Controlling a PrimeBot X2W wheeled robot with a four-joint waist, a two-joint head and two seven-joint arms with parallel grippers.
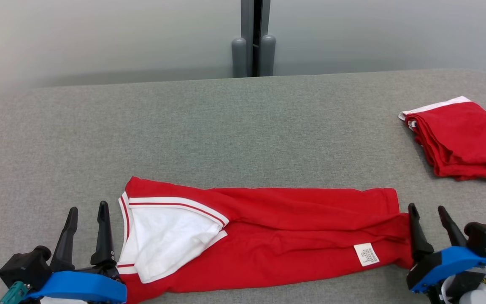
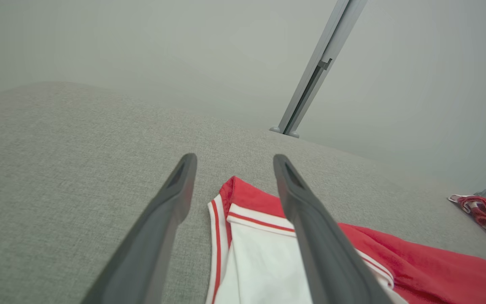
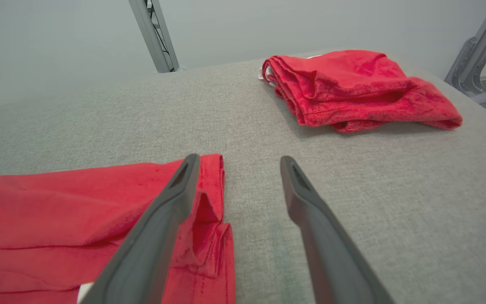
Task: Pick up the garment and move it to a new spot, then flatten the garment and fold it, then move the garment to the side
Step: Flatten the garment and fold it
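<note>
- Here's the red fabric garment with white striped trim [image 1: 268, 236], stretched in a long band across the near edge of the grey cloth-covered table [image 1: 226, 126].
- It looks folded lengthwise already: two red layers run side by side, and the white inside shows at its left end. A small white label [image 1: 366, 254] sits near the right end.
- The left gripper [image 1: 88, 207] is at the band's left end with its claw spread. In the left wrist view the trimmed corner lies under the gap, and nothing is pinched.
- The right gripper [image 1: 427, 207] is at the right end, claw spread as well. One finger crosses the hem in the right wrist view, and the other is over bare table. It holds no cloth.
- Far off on the right lies a second red folded cloth bundle [image 1: 462, 139], well apart from the work.
- By my reading the moving and flattening are done and folding is partway.
- What's left is likely a crosswise fold or two, and the band is a bit rumpled. Then the garment must go to the side.
</note>
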